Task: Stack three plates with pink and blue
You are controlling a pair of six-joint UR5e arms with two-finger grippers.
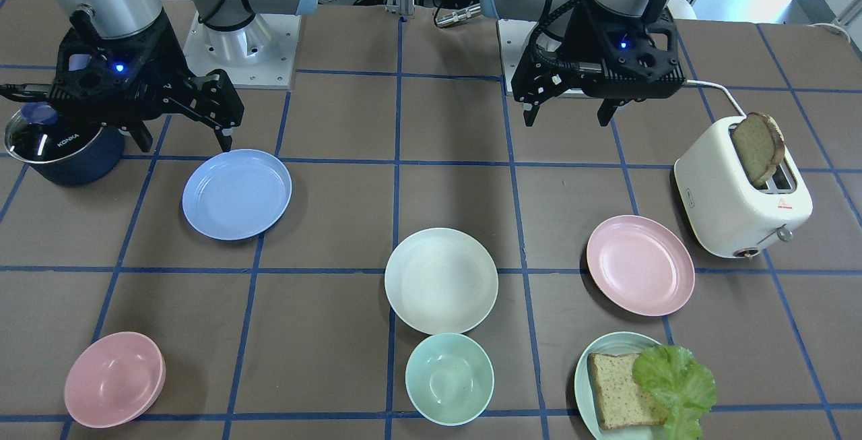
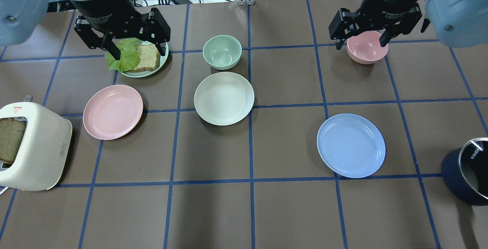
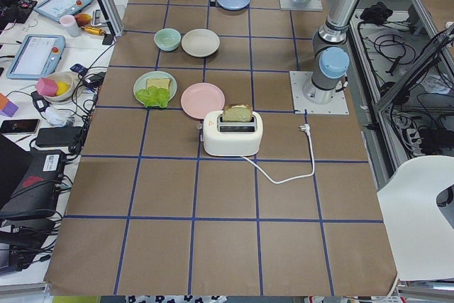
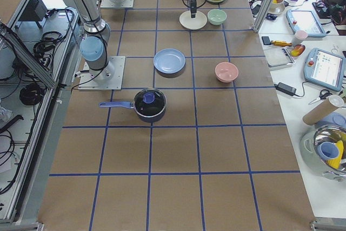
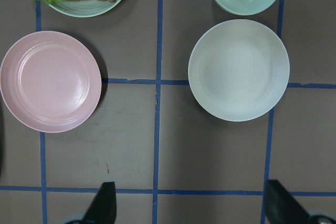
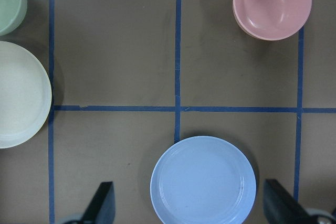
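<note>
The three plates lie apart on the brown table. The cream-white plate [image 2: 224, 98] is in the middle, the pale pink plate [image 2: 113, 111] to its left, the light blue plate [image 2: 351, 145] to the right and nearer the robot. My left gripper [image 2: 139, 52] hangs open and empty high above the table; its wrist view shows the pink plate [image 5: 50, 81] and the cream plate [image 5: 239, 70] below. My right gripper [image 2: 360, 44] is also open, empty and high; its wrist view shows the blue plate [image 6: 203, 180] just below its fingers.
A white toaster [image 2: 32, 146] with a bread slice stands left of the pink plate. A pale green plate [image 2: 146, 74] holds bread and lettuce. A mint bowl [image 2: 222, 52], a pink bowl [image 2: 366, 48] and a dark blue lidded pot [image 2: 467, 172] also stand on the table.
</note>
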